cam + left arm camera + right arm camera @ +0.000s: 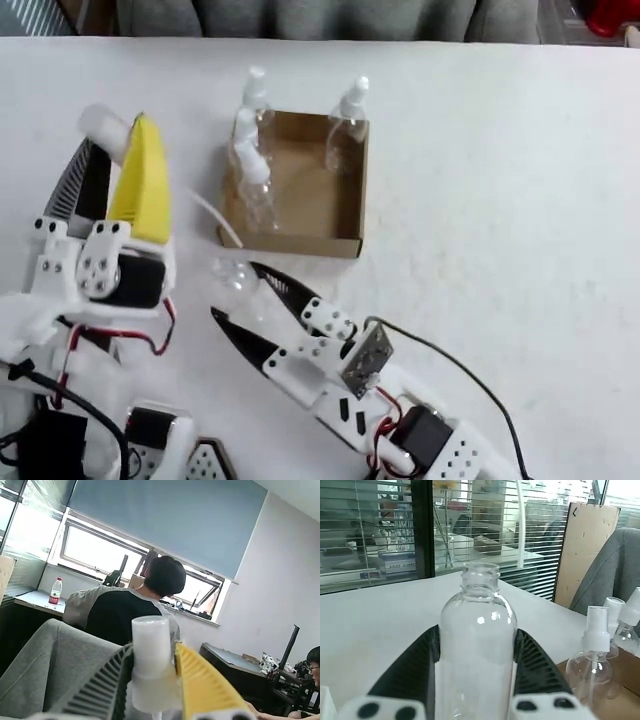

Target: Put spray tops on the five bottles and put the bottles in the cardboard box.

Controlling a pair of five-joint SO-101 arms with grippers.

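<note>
The cardboard box (290,243) stands in the middle of the white table, and several clear bottles with white spray tops (255,185) stand upright in it. My left gripper (118,140) is raised to the left of the box, shut on a white spray top (100,125) (151,665) between its black and yellow fingers. The top's thin tube (215,220) (521,530) hangs down beside the box. Just in front of the box, my right gripper (233,290) (476,631) is shut on an uncapped clear bottle (232,273) (477,645) that stands upright. Capped bottles (592,655) show beyond it.
A black cable (450,360) runs from the right arm over the table. The bare white table (500,200) stretches away to the right of the box. Grey seats (330,15) line the far edge.
</note>
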